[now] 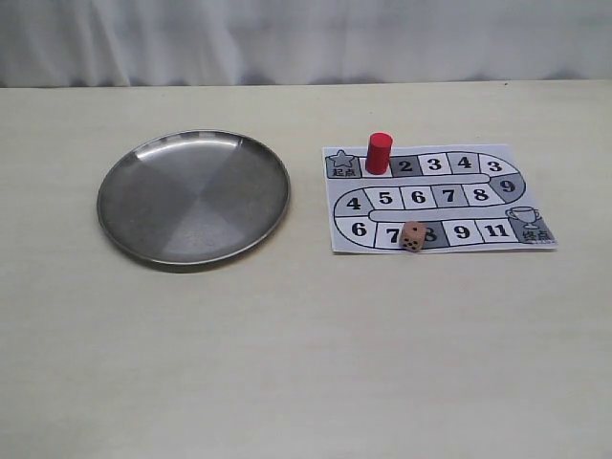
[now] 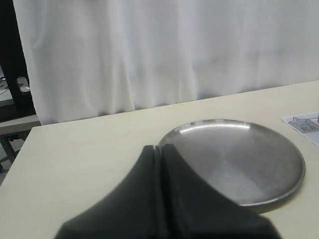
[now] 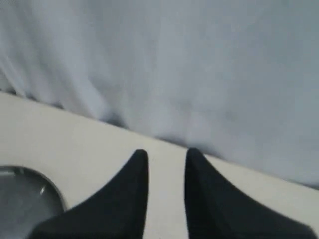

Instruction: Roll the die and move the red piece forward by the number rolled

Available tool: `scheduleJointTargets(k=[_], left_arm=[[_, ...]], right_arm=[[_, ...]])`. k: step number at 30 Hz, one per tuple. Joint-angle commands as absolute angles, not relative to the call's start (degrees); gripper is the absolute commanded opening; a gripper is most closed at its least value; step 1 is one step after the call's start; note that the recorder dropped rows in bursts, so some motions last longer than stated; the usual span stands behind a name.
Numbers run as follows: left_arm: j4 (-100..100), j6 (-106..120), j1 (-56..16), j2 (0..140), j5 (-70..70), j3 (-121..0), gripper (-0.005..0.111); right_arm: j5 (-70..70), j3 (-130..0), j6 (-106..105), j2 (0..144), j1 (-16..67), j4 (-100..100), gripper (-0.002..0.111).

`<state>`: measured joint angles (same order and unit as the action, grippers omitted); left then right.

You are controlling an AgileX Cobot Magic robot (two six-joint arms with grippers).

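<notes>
The red piece (image 1: 379, 152) stands upright on the paper game board (image 1: 435, 197), on the square right after the star start square. The die (image 1: 413, 235) rests on the board's near row, between squares 7 and 8, dark pips facing the camera. Neither gripper shows in the exterior view. In the left wrist view my left gripper (image 2: 160, 148) is shut with nothing in it, its tips near the rim of the metal plate (image 2: 279, 191). In the right wrist view my right gripper (image 3: 167, 155) is open and empty above bare table.
A round steel plate (image 1: 124, 229) lies left of the board with nothing in it. A white curtain (image 1: 306, 38) hangs behind the table's far edge. A corner of the board (image 2: 304, 124) shows in the left wrist view.
</notes>
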<state>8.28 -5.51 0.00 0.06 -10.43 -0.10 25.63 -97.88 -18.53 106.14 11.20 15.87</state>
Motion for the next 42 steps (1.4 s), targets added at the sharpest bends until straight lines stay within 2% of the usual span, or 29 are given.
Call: scheduleJointTargets(k=[1, 7, 19, 27, 31, 35, 42], left_arm=[[8.3, -5.6, 0.0, 0.0, -9.9, 0.0, 0.0], [8.3, -5.6, 0.0, 0.0, -9.9, 0.0, 0.0], [8.3, -5.6, 0.0, 0.0, -9.9, 0.0, 0.0], [8.3, -5.6, 0.0, 0.0, -9.9, 0.0, 0.0], [8.3, -5.6, 0.0, 0.0, -9.9, 0.0, 0.0], [8.3, -5.6, 0.0, 0.0, -9.9, 0.0, 0.0], [8.3, -5.6, 0.0, 0.0, -9.9, 0.0, 0.0]], right_arm=[[29.8, -94.7, -18.4, 95.0, 10.0, 15.3, 0.005], [26.9, -81.4, -18.4, 82.6, 9.8, 12.3, 0.005], [2.2, -36.3, -17.7, 56.0, 10.1, 17.8, 0.005], [-6.8, -13.7, -15.2, 39.4, 10.1, 17.8, 0.005], [-9.2, -6.9, -13.7, 31.5, 10.1, 16.9, 0.005], [-10.4, -2.4, -0.9, 23.4, 10.1, 6.0, 0.005], [-8.5, 0.0, 1.4, 12.2, 10.1, 4.6, 0.005]])
